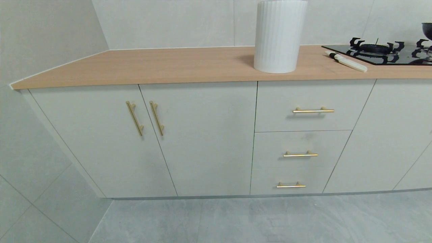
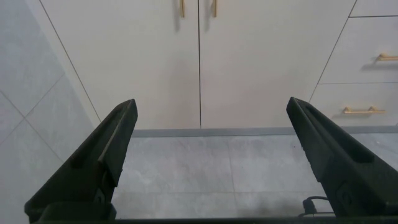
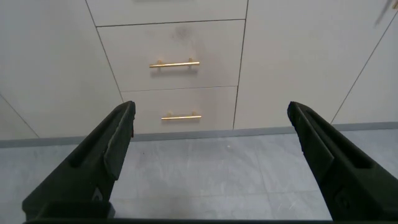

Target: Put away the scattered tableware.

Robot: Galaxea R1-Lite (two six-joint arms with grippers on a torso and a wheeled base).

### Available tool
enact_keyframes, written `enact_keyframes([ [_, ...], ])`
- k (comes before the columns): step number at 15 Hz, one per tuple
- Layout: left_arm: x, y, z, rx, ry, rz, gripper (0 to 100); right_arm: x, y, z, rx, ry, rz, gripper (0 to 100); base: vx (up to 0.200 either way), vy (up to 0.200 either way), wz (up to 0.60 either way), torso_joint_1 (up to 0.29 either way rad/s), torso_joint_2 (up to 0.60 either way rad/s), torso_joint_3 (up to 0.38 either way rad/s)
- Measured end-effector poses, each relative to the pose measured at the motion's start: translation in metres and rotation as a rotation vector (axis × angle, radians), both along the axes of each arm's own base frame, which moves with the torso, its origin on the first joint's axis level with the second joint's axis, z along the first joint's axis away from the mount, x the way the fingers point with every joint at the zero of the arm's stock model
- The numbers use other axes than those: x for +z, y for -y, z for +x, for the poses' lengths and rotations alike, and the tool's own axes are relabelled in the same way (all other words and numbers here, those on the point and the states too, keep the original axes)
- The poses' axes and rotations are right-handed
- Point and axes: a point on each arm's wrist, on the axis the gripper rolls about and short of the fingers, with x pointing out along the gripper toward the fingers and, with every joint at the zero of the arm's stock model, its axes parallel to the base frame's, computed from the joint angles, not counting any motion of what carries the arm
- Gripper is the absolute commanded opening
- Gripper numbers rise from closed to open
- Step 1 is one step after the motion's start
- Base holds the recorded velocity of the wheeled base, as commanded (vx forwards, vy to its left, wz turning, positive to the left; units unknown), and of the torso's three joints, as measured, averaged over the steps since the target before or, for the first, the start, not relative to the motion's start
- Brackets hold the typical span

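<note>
Item 1: white utensil (image 1: 346, 61), long and slim with a dark band near its far end. It lies flat on the wooden countertop (image 1: 168, 65), just beside the front left corner of the black gas hob (image 1: 381, 54). Whether it is a sheathed knife or another tool cannot be told.

Item 2: ribbed white canister (image 1: 278, 40), upright on the countertop and to the left of the utensil. Its top is cut off by the frame.

Item 3: dark pot (image 1: 427, 29) on the hob, cut off at the right edge with only a sliver visible.

Item 4: left gripper (image 2: 211, 155), fingers spread wide with nothing between them. It is held low over the grey floor (image 2: 211, 180), facing the foot of the double cabinet doors (image 2: 261, 62).

Item 5: right gripper (image 3: 211, 155), likewise spread wide and empty. It is held low, facing the two lower drawers (image 3: 174, 53) with their gold bar handles.
</note>
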Motion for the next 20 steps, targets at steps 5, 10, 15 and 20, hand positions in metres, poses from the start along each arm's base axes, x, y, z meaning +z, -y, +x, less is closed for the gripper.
enact_keyframes([
  [5,0.0001,0.0,0.0,0.0,0.0,0.001,100,-0.001,-0.0009,0.0002,0.039,-0.007,-0.009,100,0.0,0.0,0.0,0.0,0.0,0.0],
  [10,0.0001,0.0,0.0,0.0,0.0,0.001,100,-0.0012,-0.0011,0.0002,0.046,-0.01,-0.021,100,0.0,0.0,0.0,0.0,0.0,0.0],
  [15,0.0,0.0,0.0,0.0,0.0,0.0,100,-0.0012,-0.0011,0.0002,0.046,-0.01,-0.021,100,0.0,0.0,0.0,0.0,0.0,0.0],
  [20,0.0,0.0,0.0,0.0,0.0,-0.002,100,-0.0013,-0.0012,0.0002,0.05,-0.011,-0.02,100,0.2,0.0,0.0,0.007,0.0,0.002],
])
